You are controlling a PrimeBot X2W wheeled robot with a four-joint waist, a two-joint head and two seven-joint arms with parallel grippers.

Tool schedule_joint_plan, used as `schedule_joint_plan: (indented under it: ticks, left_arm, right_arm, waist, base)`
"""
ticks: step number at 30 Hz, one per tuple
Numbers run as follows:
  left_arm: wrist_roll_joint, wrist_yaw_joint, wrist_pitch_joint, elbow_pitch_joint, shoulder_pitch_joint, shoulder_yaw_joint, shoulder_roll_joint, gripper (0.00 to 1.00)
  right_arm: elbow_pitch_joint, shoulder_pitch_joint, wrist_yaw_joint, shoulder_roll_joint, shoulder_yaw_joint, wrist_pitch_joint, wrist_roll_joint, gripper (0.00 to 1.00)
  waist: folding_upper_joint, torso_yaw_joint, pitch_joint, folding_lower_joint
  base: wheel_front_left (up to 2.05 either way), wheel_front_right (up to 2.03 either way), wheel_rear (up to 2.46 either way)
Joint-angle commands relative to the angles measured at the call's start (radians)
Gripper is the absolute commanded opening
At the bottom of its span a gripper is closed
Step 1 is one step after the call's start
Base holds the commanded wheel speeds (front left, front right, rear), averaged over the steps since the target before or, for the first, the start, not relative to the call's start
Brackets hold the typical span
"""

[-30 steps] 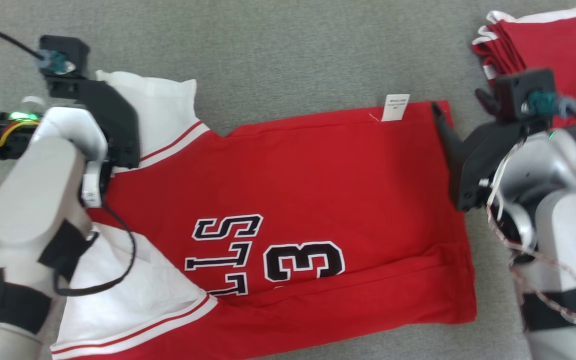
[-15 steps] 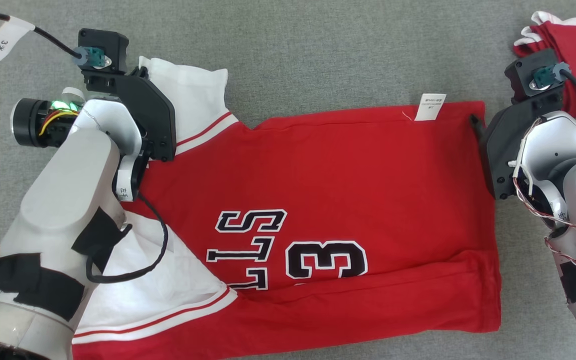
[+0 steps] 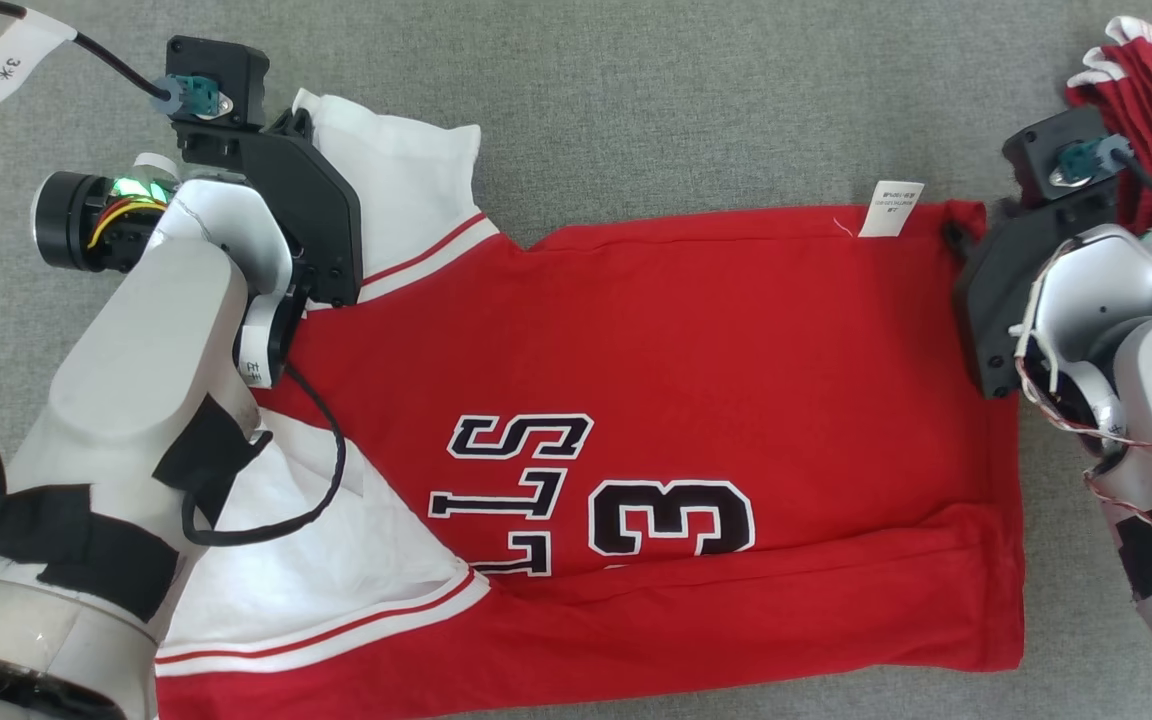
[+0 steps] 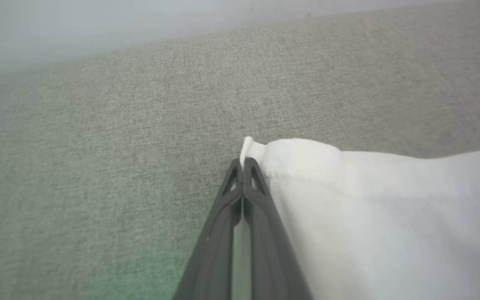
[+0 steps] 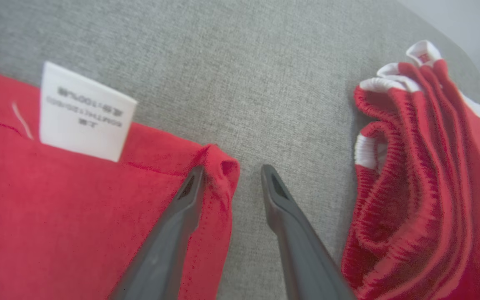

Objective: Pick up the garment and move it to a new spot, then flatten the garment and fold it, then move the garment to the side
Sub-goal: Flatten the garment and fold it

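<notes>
Fingers (image 4: 223,233) of the left gripper (image 4: 243,166) are pressed together, pinching the rim of a white sleeve (image 4: 348,200) whose small nub pokes out past their tips; in the head view those tips just show past the gripper's black body, and the pale left arm (image 3: 136,360) covers the neck area of the jersey (image 3: 696,330); the right gripper (image 5: 231,171) has its fingers spread, one resting on the puckered red hem corner, the other on the bare grey desk (image 3: 636,100), with the corner lying between them ungripped; from the head camera these fingers are almost wholly tucked under the black wrist mount.

Print on the white label (image 5: 83,116) is too blurred to read; the jersey's lower left runs off the bottom edge of the head view.

Only the right wrist camera shows the hem corner's pucker and the ribbed red-and-white cuffs of the folded pile (image 5: 411,175) just beside it; the head view alone gives the whole layout.

The jersey lies spread across the middle of the desk, neck end toward the robot's left, hem toward its right; it is red with white sleeves trimmed in red stripes, a black number 3 (image 3: 671,515) and letters outlined in white, the letters partly covered; a long strip along its near edge is folded over.
</notes>
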State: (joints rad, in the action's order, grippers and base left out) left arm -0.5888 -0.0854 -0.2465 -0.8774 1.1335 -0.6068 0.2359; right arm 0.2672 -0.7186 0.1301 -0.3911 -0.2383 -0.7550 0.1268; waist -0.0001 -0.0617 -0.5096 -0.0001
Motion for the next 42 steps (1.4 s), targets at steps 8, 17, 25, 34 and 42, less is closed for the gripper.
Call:
schedule_joint_plan:
  ticks: [8, 17, 25, 34, 42]
  left_arm:
    - [0.004, -0.003, 0.139, 0.012, 0.014, 0.018, 0.007, 0.0]
    - [-0.017, -0.014, 0.288, 0.086, -0.054, 0.055, 0.037, 0.0]
    - [-0.027, -0.042, 0.342, 0.258, -0.233, 0.056, 0.085, 0.0]
    - [-0.025, -0.15, 0.376, 0.59, -0.537, 0.07, 0.198, 0.0]
    - [-0.107, -0.26, 0.374, 0.86, -0.856, 0.114, 0.249, 0.0]
  right_arm:
    - [0.023, 0.007, 0.0, 0.017, 0.001, 0.105, 0.001, 0.0]
    - [0.013, 0.064, 0.0, 0.032, 0.049, 0.221, 0.011, 0.0]
    - [-0.067, 0.178, 0.001, 0.01, 0.082, 0.319, 0.034, 0.0]
    - [-0.236, 0.396, 0.0, 0.004, 0.086, 0.322, 0.038, 0.0]
    - [-0.256, 0.473, 0.0, -0.028, 0.041, 0.281, 0.026, 0.0]
  waist:
    - [0.0001, 0.002, 0.008, 0.0001]
    - [0.0001, 0.026, 0.054, 0.0001]
    - [0.0001, 0.064, 0.128, 0.0001]
    - [0.0001, 0.051, 0.2, 0.0001]
    - [0.0001, 0.039, 0.236, 0.0001]
  base:
    - [0.0, 0.0, 0.0]
    - [0.0, 0.0, 0.0]
    - [0.0, 0.0, 0.0]
    - [0.0, 0.0, 0.0]
    - [0.0, 0.0, 0.0]
